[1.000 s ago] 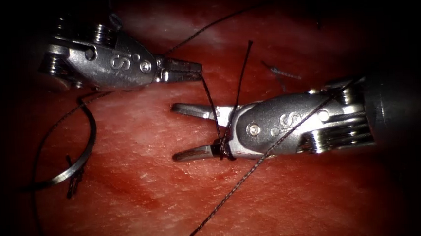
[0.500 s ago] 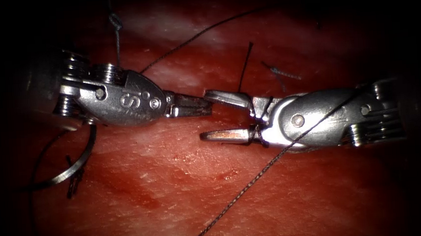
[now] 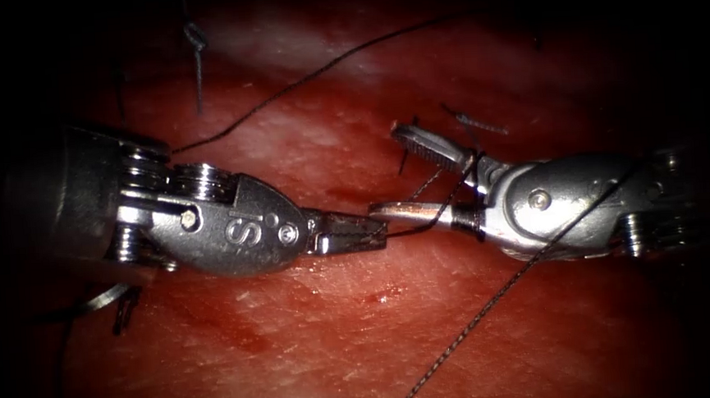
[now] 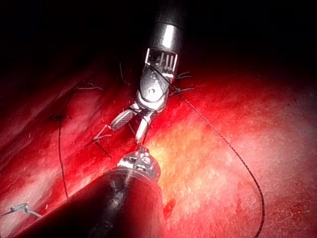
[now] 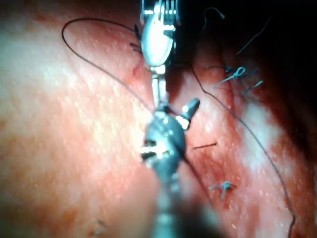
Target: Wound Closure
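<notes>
Steel-grey, my left needle driver [image 3: 355, 230] has dropped toward centre and now grips the dark braided thread [image 3: 462, 340], tip to tip with my right needle driver [image 3: 407, 171], whose jaws gape with thread wrapped around them. The curved silver needle [image 3: 98, 299] lies free on the red tissue [image 3: 314, 341], far left.

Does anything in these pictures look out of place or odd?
Yes. The needle lies loose on the tissue at far left, held by neither tool. Thread is wrapped around the right tool, whose jaws stand open. The left tool is shut on the thread.
</notes>
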`<action>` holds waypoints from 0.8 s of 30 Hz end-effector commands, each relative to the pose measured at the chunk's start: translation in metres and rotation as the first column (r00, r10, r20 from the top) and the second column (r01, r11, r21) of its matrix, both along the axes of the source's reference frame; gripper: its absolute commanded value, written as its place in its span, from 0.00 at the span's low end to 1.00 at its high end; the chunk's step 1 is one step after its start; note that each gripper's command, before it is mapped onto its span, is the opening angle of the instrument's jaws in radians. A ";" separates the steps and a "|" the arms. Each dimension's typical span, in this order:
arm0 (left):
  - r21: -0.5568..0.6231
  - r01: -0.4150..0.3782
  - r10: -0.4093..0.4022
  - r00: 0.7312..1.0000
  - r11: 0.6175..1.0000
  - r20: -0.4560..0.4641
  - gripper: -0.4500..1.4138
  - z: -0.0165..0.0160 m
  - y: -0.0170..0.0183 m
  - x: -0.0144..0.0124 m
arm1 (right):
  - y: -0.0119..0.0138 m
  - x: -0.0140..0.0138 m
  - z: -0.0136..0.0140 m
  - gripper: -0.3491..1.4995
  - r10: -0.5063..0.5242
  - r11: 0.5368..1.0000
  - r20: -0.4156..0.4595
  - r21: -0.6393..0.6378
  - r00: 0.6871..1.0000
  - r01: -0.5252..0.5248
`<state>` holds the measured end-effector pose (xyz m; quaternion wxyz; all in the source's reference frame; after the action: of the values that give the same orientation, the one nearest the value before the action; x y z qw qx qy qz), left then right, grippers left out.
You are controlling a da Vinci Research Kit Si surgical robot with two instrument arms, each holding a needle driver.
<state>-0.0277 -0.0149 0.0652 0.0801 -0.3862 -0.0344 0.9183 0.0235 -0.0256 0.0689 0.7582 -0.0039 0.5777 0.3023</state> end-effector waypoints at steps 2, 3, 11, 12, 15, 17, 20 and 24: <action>0.002 0.003 -0.003 1.000 1.000 0.000 0.00 0.0002 -0.0001 -0.0010 | -0.0006 0.0005 0.0011 0.55 0.014 0.998 0.027 0.055 1.000 -0.015; 0.002 0.005 -0.005 1.000 1.000 -0.001 0.00 0.0002 -0.0001 -0.0013 | -0.0008 0.0006 0.0016 0.47 0.017 0.996 0.033 0.088 0.999 -0.020; 0.002 0.009 -0.009 1.000 1.000 -0.002 0.00 0.0007 0.0006 -0.0022 | -0.0017 0.0007 0.0037 0.40 0.086 0.972 0.123 0.207 0.989 -0.110; 0.002 0.009 -0.009 1.000 1.000 -0.001 0.00 0.0009 0.0010 -0.0023 | -0.0019 0.0008 0.0041 0.39 0.101 0.962 0.143 0.238 0.985 -0.133; 0.001 0.006 -0.006 1.000 1.000 0.003 0.00 0.0015 0.0018 -0.0023 | -0.0020 0.0006 0.0044 0.40 0.133 0.942 0.162 0.286 0.978 -0.176; 0.004 0.010 -0.010 1.000 1.000 0.002 0.00 0.0018 0.0023 -0.0023 | -0.0019 0.0004 0.0046 0.40 0.165 0.924 0.171 0.316 0.971 -0.213; 0.011 0.015 -0.015 1.000 1.000 0.006 0.00 0.0025 0.0032 -0.0024 | -0.0021 0.0000 0.0050 0.45 0.210 0.892 0.199 0.362 0.957 -0.271; 0.013 0.018 -0.018 1.000 1.000 0.006 0.00 0.0031 0.0038 -0.0025 | -0.0024 0.0000 0.0056 0.55 0.233 0.855 0.249 0.408 0.940 -0.320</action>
<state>-0.0296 -0.0110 0.0679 0.0902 -0.3887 -0.0371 0.9162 0.0228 -0.0277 0.0743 0.7381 0.0603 0.4079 0.5341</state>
